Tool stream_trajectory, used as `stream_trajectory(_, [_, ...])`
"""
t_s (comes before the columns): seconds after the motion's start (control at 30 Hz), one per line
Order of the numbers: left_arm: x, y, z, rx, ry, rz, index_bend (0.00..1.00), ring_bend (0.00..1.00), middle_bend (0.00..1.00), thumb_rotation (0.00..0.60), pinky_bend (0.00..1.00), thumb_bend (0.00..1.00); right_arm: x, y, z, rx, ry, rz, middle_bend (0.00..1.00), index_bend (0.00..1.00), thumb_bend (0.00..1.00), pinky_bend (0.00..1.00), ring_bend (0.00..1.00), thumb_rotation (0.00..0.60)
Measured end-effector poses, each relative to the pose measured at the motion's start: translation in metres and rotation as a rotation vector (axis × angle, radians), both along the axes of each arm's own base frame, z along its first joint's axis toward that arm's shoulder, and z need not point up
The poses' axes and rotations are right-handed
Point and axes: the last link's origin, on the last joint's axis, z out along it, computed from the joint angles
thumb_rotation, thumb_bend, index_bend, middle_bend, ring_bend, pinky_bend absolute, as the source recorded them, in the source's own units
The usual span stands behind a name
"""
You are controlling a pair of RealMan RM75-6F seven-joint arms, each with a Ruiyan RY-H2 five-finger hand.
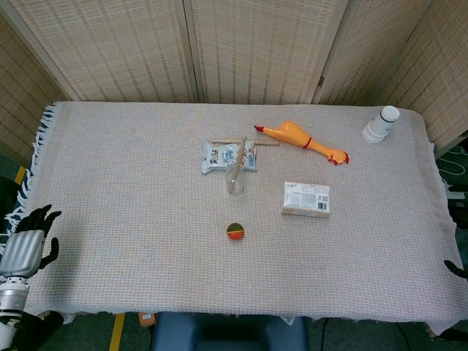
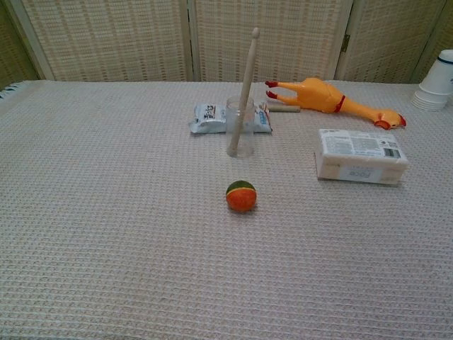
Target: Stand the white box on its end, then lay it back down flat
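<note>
1. Left hand idle at the table's near-left edge, fingers apart, holding nothing; right hand barely visible — can't tell its state.
2. White box lies flat, right of and beyond the ball.
3. Reach with the right hand, grip one short end, pivot on the other — clear of the chicken beyond.

The left hand, black-fingered with a silver metal back, sits low at the left edge of the head view, beside the near left corner of the table, holding nothing with its dark fingers spread apart and pointing up and away from the robot. Its silver wrist runs down out of the picture at the bottom left corner. Of the right hand only a few black fingertips poke into the head view at the far right edge, too little to tell how it is posed, and the chest view shows neither hand.
</note>
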Motion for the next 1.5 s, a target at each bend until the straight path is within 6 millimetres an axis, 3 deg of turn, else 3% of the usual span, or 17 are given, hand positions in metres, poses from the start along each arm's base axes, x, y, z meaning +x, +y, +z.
stream_trajectory(0.6, [0.003,-0.004,0.003,-0.004,-0.017,0.005,0.15,0.0,0.0,0.6,0.11,0.62,0.001,-0.004,0.001,-0.015,-0.002,0.011,0.07,0.17,0.06,0.0,0.06,0.6])
stream_trajectory(0.7, [0.005,-0.005,0.003,-0.006,-0.029,-0.004,0.15,0.0,0.0,0.6,0.11,0.62,0.005,-0.012,0.002,-0.016,-0.01,0.022,0.11,0.19,0.06,0.0,0.07,0.6])
stream_trajectory(0.87, [0.011,-0.007,0.002,-0.027,-0.049,-0.035,0.14,0.0,0.0,0.6,0.11,0.62,0.039,-0.051,-0.006,0.055,-0.073,0.111,0.13,0.17,0.06,0.0,0.07,0.6])
stream_trajectory(1.07, [0.011,-0.01,0.005,-0.029,-0.052,-0.028,0.15,0.0,0.0,0.6,0.11,0.62,0.089,-0.102,-0.033,0.164,-0.12,0.137,0.13,0.13,0.06,0.0,0.07,0.6])
stream_trajectory(1.3, [0.012,-0.01,0.01,-0.016,-0.058,-0.027,0.14,0.0,0.0,0.6,0.11,0.62,0.141,-0.149,-0.083,0.298,-0.083,0.125,0.13,0.11,0.06,0.0,0.07,0.6])
stream_trajectory(1.5, [0.011,-0.01,0.011,-0.017,-0.063,-0.018,0.14,0.0,0.0,0.6,0.11,0.62,0.18,-0.176,-0.132,0.394,-0.088,0.11,0.13,0.11,0.06,0.0,0.07,0.6])
